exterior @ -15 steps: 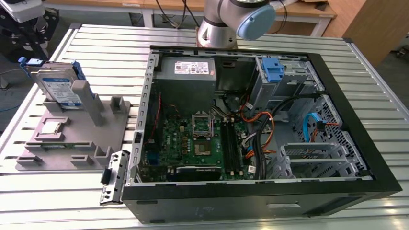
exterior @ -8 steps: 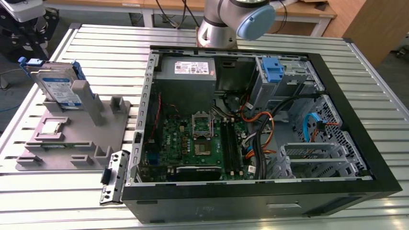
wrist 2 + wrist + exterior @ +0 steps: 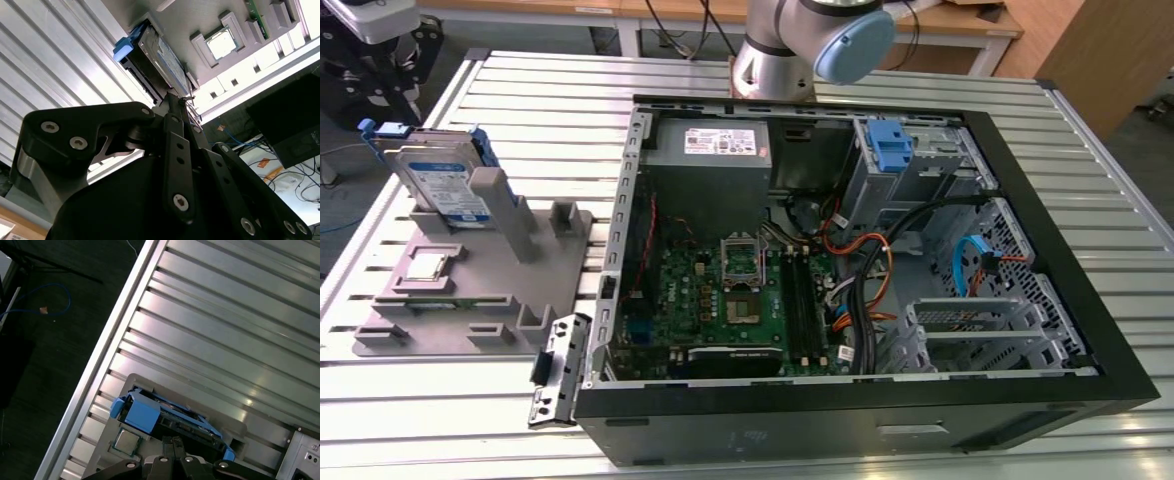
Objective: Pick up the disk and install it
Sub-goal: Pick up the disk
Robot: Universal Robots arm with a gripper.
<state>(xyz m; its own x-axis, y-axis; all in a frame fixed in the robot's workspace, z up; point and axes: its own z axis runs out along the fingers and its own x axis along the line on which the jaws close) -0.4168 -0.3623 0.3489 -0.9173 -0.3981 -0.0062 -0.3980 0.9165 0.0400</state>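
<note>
Blind spots first: in both wrist views my own linkage covered the near end of the disk (image 3: 150,412), its lower edge sat hidden in the slot of the grey fixture (image 3: 520,270), and I couldn't read its label from the wrist. The exterior view showed it on edge in that fixture, at the exterior view's left, well apart from the open computer case (image 3: 761,435): silver body, white-and-blue label, blue carrier frame. My gripper (image 3: 172,441) hung just above it, fingers pinched together on nothing.
</note>
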